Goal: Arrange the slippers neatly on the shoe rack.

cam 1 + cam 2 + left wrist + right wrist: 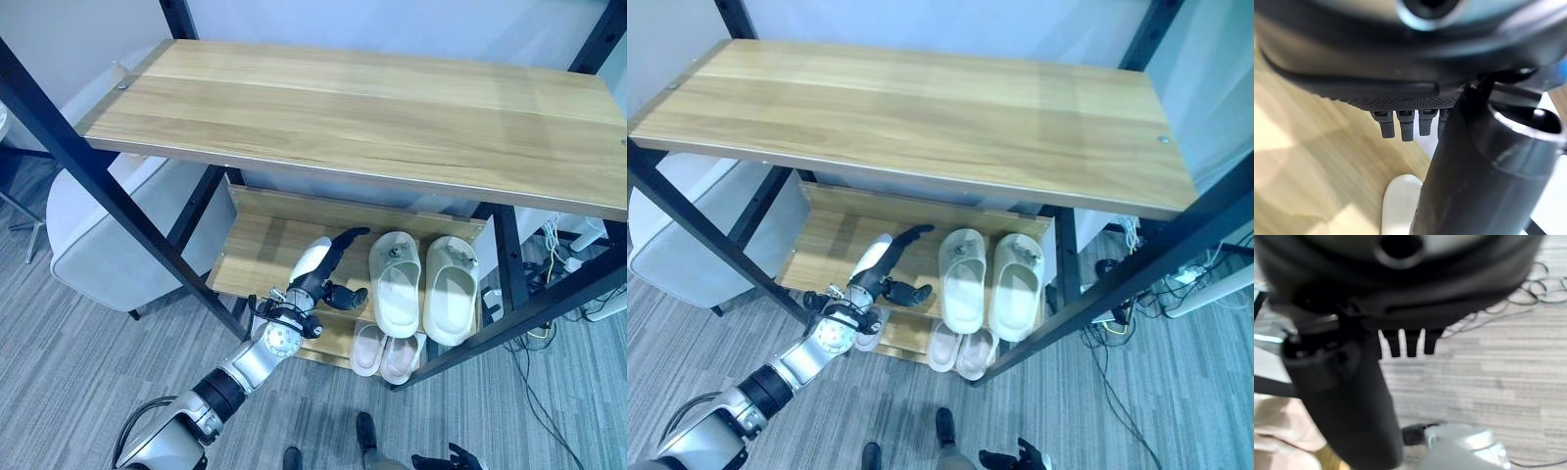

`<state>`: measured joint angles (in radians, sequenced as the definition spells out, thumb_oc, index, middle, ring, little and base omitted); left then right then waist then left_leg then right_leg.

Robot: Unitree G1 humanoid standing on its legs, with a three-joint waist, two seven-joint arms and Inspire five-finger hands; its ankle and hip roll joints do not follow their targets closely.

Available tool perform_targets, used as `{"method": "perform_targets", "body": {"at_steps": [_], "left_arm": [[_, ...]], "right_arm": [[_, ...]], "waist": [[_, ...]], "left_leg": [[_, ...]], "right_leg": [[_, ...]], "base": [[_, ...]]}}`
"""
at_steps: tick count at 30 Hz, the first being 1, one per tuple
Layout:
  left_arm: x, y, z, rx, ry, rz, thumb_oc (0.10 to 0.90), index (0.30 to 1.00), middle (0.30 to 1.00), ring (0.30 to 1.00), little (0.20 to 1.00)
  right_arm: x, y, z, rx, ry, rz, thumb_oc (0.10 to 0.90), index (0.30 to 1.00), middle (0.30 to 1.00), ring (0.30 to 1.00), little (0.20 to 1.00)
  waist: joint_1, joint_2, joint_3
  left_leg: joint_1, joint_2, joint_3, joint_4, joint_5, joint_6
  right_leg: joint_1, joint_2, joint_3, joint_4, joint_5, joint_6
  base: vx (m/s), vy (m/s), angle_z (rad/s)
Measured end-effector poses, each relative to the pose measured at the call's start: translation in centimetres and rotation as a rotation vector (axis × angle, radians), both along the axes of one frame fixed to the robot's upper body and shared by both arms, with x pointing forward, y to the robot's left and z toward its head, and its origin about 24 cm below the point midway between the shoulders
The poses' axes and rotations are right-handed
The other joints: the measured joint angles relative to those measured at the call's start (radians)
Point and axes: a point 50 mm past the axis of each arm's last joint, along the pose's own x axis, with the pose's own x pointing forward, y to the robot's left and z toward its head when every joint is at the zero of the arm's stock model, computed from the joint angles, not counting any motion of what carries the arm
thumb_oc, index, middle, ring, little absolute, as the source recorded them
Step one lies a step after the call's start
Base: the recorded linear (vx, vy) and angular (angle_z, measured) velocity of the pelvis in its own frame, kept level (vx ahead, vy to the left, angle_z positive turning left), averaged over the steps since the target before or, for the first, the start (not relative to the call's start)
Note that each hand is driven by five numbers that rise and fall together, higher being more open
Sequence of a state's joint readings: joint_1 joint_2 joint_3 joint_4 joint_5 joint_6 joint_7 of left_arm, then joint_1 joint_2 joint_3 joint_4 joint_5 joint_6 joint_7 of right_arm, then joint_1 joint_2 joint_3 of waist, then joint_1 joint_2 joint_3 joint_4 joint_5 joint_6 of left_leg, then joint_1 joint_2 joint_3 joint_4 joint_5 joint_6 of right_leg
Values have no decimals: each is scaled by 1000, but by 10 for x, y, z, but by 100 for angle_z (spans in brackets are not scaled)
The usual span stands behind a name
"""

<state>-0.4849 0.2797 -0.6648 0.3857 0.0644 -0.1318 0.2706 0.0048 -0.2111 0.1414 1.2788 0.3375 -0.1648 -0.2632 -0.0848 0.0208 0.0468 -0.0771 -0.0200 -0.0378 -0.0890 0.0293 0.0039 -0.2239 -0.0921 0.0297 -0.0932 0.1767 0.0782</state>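
Observation:
A pair of pale cream slippers [395,282] [451,289] lies side by side, toes to the back, on the right half of the rack's middle shelf [257,250]. My left hand [318,274] hovers over that shelf just left of the pair, open, fingers [345,239] straight, thumb out toward the near slipper and holding nothing. In the left wrist view a slipper toe [1399,205] shows past the fingers above the wooden board [1308,161]. A smaller pinkish pair [369,349] [401,358] sits on the bottom shelf. My right hand [446,458] hangs low over the carpet, open and empty.
The wide wooden top shelf [372,117] overhangs the middle shelf. Black slanted frame posts [98,186] [549,299] flank the opening. A pale grey seat [108,235] stands at the left. Cables and a power strip [573,259] lie on the floor at the right.

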Motion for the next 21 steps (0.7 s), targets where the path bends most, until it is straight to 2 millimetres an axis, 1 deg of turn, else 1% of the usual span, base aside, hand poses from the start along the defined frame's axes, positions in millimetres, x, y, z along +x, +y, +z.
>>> {"method": "perform_targets", "body": {"at_steps": [3, 5, 9, 10, 15, 21], "left_arm": [[-5, -6, -7, -16, 47, -29, 800, 900, 900, 900, 900], [-10, -14, -14, -3, 71, -59, 800, 900, 900, 900, 900], [-19, -30, -35, 16, 153, -91, 800, 900, 900, 900, 900], [-20, -34, -34, 0, 159, -97, 800, 900, 900, 900, 900], [-20, -33, -36, -13, 178, -91, 800, 900, 900, 900, 900], [-21, -38, -36, -42, 196, -88, 800, 900, 900, 900, 900]], "right_arm": [[0, 2, 0, 4, 2, 1, 800, 900, 900, 900, 900], [-1, 2, -1, 4, 4, 7, 800, 900, 900, 900, 900], [-1, 3, -1, 5, 2, 11, 800, 900, 900, 900, 900], [-1, 3, -1, 6, 1, 11, 800, 900, 900, 900, 900], [-1, 4, -1, 6, 5, 25, 800, 900, 900, 900, 900], [-3, 5, -1, 10, 0, 27, 800, 900, 900, 900, 900]], "waist": [[0, 1, -1], [0, 3, -2], [-5, 7, -5], [-6, 8, -5], [-6, 13, -9], [-9, 13, -9]], "left_leg": [[0, 0, 0, 0, 0, 0], [0, 0, 0, 0, 0, 0], [-2, -1, 1, 0, 0, 0], [-2, -1, 1, 0, 0, 0], [-3, 0, 2, 0, 0, 0], [-5, 0, 2, 0, 0, 0]], "right_leg": [[0, 1, 0, 0, 0, 0], [0, 0, 0, 0, 0, 0], [-3, 0, 1, 0, 0, 0], [-4, 1, 1, 0, 0, 0], [-4, 1, 1, 0, 0, 0], [-6, 1, 1, 0, 0, 0]], "base": [[0, 0, 0], [0, 0, 0], [0, 0, 0], [0, 0, 0], [0, 0, 0], [0, 0, 0]]}}
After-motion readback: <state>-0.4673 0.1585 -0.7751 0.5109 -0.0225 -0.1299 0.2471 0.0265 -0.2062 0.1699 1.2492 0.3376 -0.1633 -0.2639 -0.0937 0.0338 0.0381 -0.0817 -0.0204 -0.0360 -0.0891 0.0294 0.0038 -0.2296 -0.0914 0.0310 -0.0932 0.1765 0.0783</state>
